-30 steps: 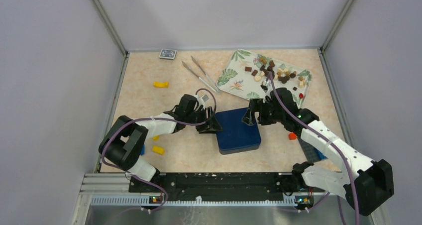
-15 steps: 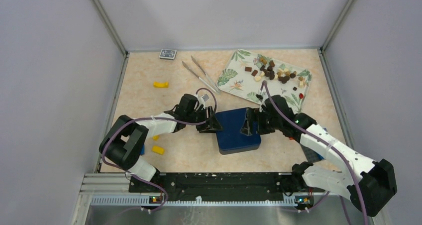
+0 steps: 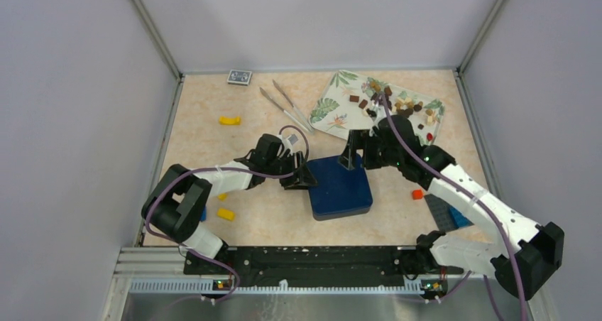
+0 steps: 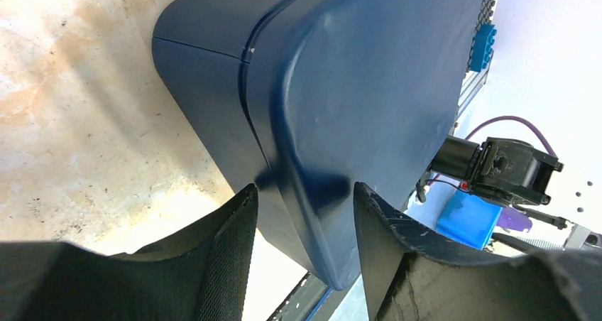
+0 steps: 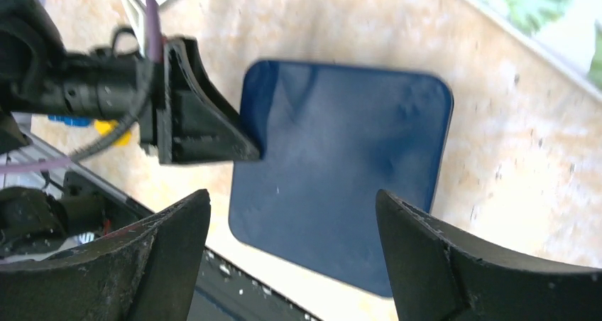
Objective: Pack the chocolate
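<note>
Grey walls (image 3: pixel 85 86) enclose the beige marbled bench (image 3: pixel 206 161). Centre: a shut blue box (image 3: pixel 341 189); left jaws, apart, straddle its 9 o'clock corner, right jaws gape wide above its 12 o'clock edge. On the leafy tray (image 3: pixel 326 109) at 1 o'clock, chocolate (image 3: pixel 403 109) lies strewn in a 10-to-4 band.

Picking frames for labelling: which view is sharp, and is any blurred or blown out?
Top external: sharp, evenly lit, soft shadows. Left wrist: blue box crisp, background at right washed out. Right wrist: the box's edges smeared, whole frame soft, tray corner overexposed.
</note>
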Tool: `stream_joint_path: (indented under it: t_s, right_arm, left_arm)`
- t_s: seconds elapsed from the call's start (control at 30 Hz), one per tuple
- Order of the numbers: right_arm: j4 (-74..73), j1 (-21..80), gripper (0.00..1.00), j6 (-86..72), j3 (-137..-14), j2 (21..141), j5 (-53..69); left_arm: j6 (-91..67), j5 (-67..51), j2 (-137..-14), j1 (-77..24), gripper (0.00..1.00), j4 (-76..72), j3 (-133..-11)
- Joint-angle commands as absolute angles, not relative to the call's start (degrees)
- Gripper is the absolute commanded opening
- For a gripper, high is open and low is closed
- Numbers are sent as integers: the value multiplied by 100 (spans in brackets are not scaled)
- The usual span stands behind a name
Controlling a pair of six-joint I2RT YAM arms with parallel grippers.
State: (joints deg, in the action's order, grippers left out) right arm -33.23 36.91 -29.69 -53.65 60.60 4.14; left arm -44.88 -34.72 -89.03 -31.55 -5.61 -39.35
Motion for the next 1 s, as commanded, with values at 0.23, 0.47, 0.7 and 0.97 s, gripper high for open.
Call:
stream_joint_path:
  t_s: [0.23,0.47,0.7,0.97]
  right_arm:
    - [-1793,3184,85,-2757,-5605,7354,491]
    - [-1072,2874,85,-2792,-5151,8419,1027]
    - [-1112,2786,84,-2958,-5330,8202,1029]
    - [-1561,2825,84,-2885,-5876,7517,1076]
  left_arm:
    - [-4262,-3258,-8959,-3172,57,-538,-4124]
    - [-4221,-3331,-9080,-3172,57,-554,-4192]
    - [-4161,-3346,-9103,-3172,58,-489,-4305]
    - [-4065,-3274,-8951,-3168,58,-236,-4477]
